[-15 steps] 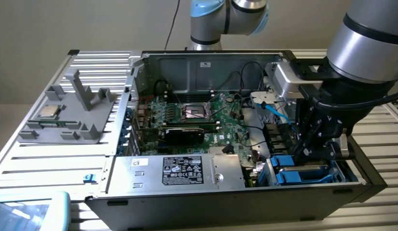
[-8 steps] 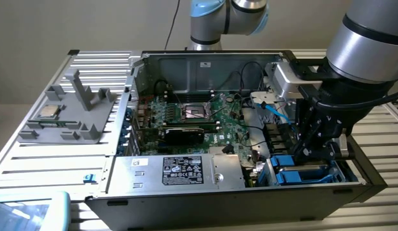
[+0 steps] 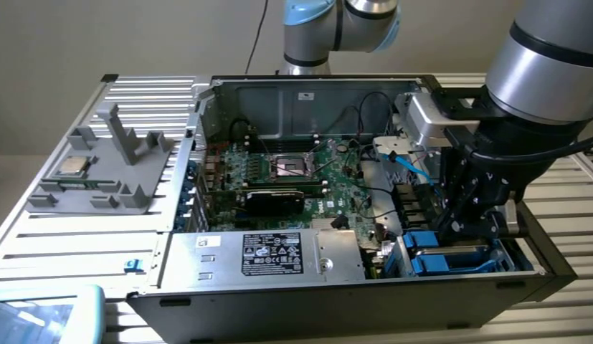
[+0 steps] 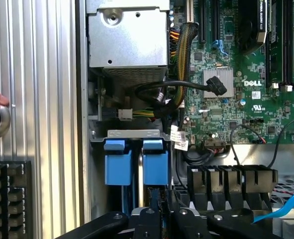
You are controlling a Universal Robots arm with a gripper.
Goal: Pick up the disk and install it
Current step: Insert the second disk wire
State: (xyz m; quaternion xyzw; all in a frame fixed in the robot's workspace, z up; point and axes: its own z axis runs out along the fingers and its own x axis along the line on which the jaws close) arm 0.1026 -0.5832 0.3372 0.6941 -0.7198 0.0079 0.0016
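Disk carriers of bright blue plastic sit in the drive bay at the near corner of the open computer case, toward the exterior view's right. In the wrist view two smooth blue end tabs stand side by side under a grey metal bracket. The black gripper reaches down into this bay with its fingers nearly closed; what they clamp is hidden. A green motherboard fills the case floor, a silver box with a sticker beside the bay. Cables crowd the bay's edge.
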